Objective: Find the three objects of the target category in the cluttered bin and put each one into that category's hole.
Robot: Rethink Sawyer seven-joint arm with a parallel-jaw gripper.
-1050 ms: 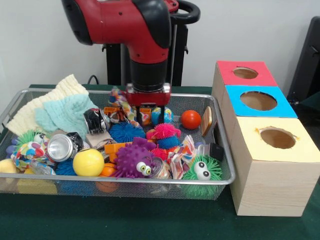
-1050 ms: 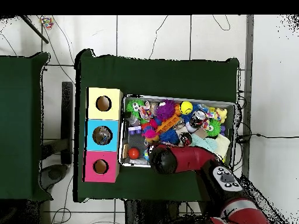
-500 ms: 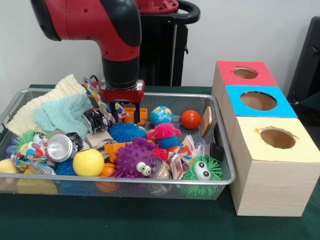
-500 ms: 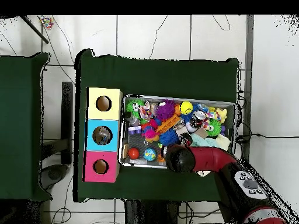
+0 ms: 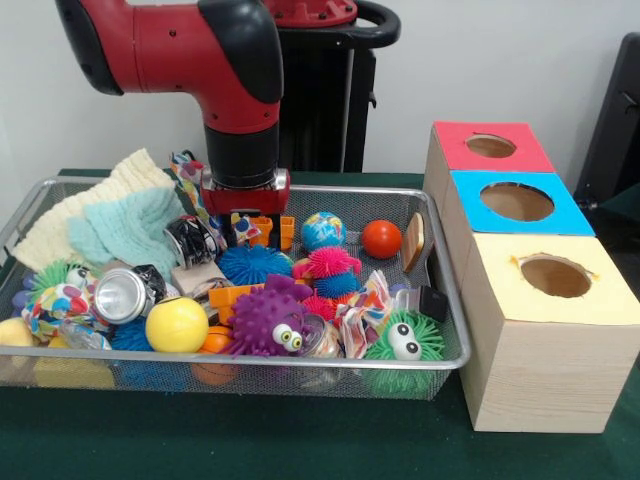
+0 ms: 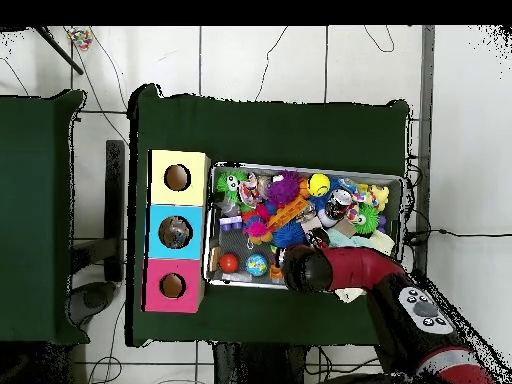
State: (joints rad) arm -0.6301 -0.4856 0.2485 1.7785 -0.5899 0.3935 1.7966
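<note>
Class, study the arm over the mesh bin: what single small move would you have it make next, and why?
Probably lift straight up a little. The gripper sits low at the bin's far side, with a multicoloured fabric strip beside it; whether it holds the strip is unclear, and rising would show that.

We find no readable text, label, brand, number or sign on any object in either view.

A green cloth (image 5: 300,440) covered the table, with a second green table (image 6: 35,215) off to one side in the overhead view. Loose cables (image 6: 300,50) ran over the white tiled floor (image 6: 260,60).
</note>
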